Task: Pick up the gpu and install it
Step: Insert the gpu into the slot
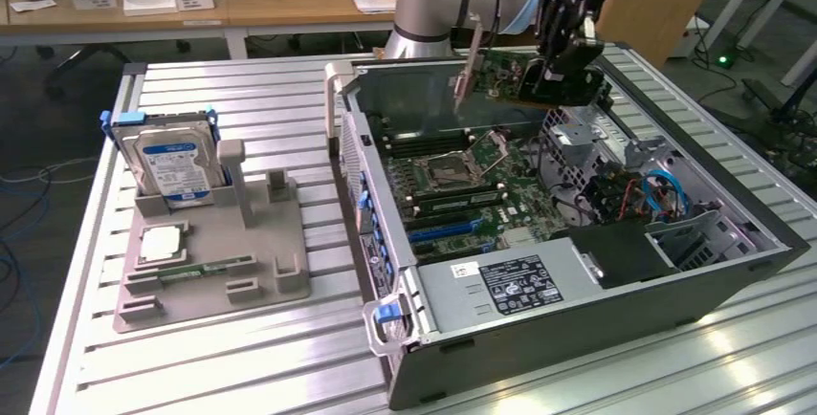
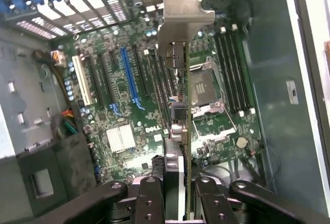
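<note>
In the exterior view, the gripper (image 1: 552,76) hangs over the far end of the open computer case (image 1: 511,338), its fingers pinching the gpu (image 1: 504,78). The card is in the air above the motherboard (image 1: 460,185), touching nothing else, with its silver end bracket (image 1: 470,56) pointing down on the exterior view's left. On the table to that side, well apart, a grey stand (image 1: 210,252) holds a hard drive (image 1: 172,166).

In the wrist view, the gripper (image 2: 183,203) clamps the card's two flat faces, and the gpu (image 2: 178,53) is seen edge-on, running away from the fingers (image 2: 154,198) to its bracket (image 2: 180,12). Below it lie the long blue slot (image 2: 129,77) and the bare processor socket (image 2: 203,87).

The card looks light and stiff but fragile. A thin board like this could swivel between flat pads if nudged sideways. The best place to hold it seems to be across both faces near the edge opposite the contacts, on the cooler and bare board, away from the bracket and small parts.
</note>
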Controlling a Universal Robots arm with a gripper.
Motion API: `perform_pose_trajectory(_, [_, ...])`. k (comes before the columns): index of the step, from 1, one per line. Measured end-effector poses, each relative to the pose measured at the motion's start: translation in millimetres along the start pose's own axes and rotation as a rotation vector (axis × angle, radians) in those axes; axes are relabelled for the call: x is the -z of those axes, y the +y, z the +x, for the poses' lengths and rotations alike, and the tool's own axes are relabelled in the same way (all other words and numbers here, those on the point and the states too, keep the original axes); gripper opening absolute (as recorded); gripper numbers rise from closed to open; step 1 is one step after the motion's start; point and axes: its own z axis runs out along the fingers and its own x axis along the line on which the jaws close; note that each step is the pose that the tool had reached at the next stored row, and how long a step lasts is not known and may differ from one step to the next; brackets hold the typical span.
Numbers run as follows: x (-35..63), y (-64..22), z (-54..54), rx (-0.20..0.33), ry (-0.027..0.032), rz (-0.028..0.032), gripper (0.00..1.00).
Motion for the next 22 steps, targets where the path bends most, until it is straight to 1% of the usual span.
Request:
perform_pose_trajectory(12, [0.0, 0.0, 0.0, 0.206, 0.0012, -0.0033, 0.28])
perform_pose_trajectory(17, [0.0, -0.2, -0.1, 0.212, 0.0012, -0.0034, 0.28])
perform_pose_trajectory(18, [-0.2, -0.1, -0.1, 0.211, 0.0009, -0.0012, 0.28])
perform_pose_trajectory(19, [-0.6, 0.7, 0.0, 0.212, -0.0006, 0.0103, 0.28])
perform_pose_trajectory(20, [-1.8, 1.1, 0.1, 0.212, -0.002, 0.016, 0.28])
perform_pose_trajectory(22, [-4.6, 1.5, 0.3, 0.212, -0.0023, 0.0202, 0.28])
